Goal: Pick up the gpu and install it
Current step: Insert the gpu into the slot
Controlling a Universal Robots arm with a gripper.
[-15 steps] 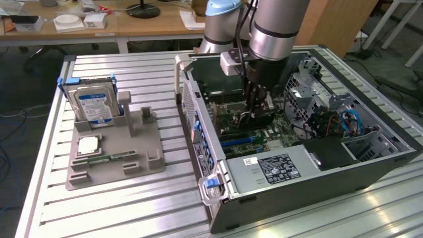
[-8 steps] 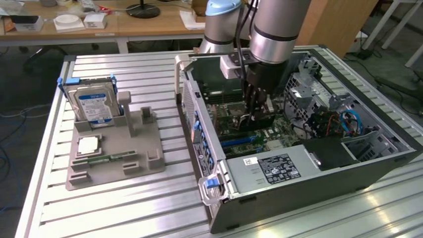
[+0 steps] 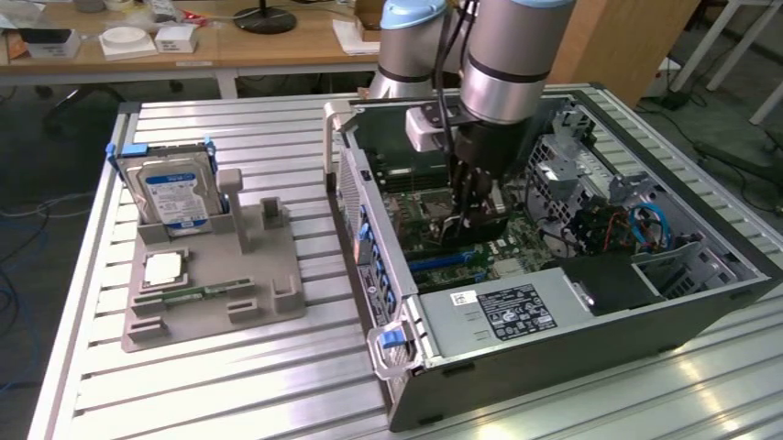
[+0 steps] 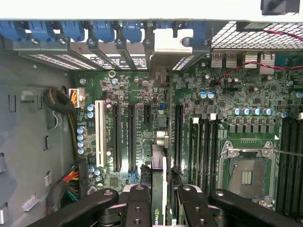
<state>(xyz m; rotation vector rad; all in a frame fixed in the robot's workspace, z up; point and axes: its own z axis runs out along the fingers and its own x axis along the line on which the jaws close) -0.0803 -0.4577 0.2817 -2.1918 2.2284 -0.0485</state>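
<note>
Hidden: the gpu [image 4: 159, 163] shows edge-on in the wrist view as a black body with a pale strip alongside. Its faces and lower edge are out of sight there, so I cannot tell whether it sits in a slot. In the exterior view its black body shows below the fingers.
Cut off: the arm [image 3: 508, 73] leaves the exterior view at the top edge.
Arm pose: near vertical, reaching down into the open computer case [image 3: 588, 367], wrist low over the motherboard [image 4: 142, 90].
End effector [image 3: 475, 213] [image 4: 161, 196]: clamped on the gpu, black fingers [image 4: 138, 201] on either face.
Gpu position: upright on edge, parallel with the long black expansion slots [image 4: 116, 137].
Case: on its side on the slatted tabletop [image 3: 245, 385], open side up.
Aside: gray fixture [image 3: 263, 302] at the exterior view's left, hard drive [image 3: 171, 188] standing in it, well apart from the arm.
</note>
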